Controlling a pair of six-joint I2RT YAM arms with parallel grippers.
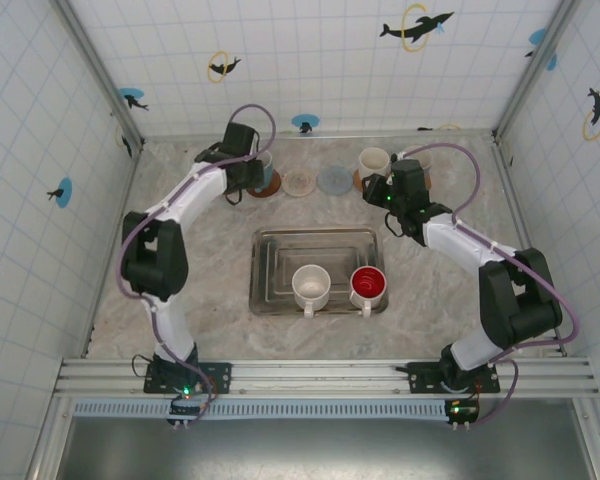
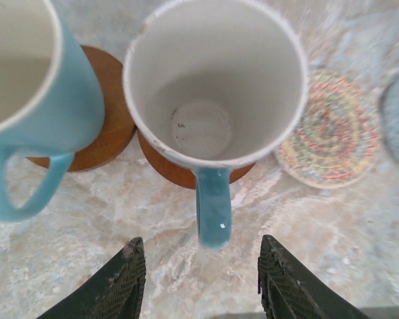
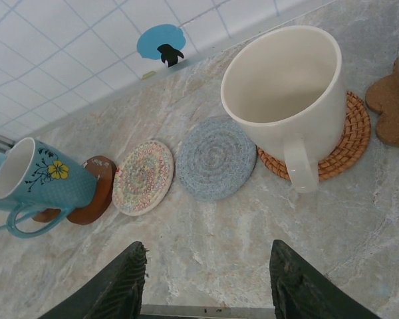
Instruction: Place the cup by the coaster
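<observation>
Blue-glazed cup (image 2: 213, 100), white inside, stands upright on a round wooden coaster (image 2: 166, 171). Its handle points toward my left tool (image 2: 201, 242), whose fingers are apart and clear of it. My right tool (image 3: 208, 247) is also spread, gripping nothing, just short of a cream cup (image 3: 282, 93) on a wicker coaster (image 3: 349, 143). A second blue cup (image 2: 33, 80) stands at left, apparently on a second wooden coaster (image 2: 116, 113). All rest on the marbled tabletop (image 2: 332, 232).
</observation>
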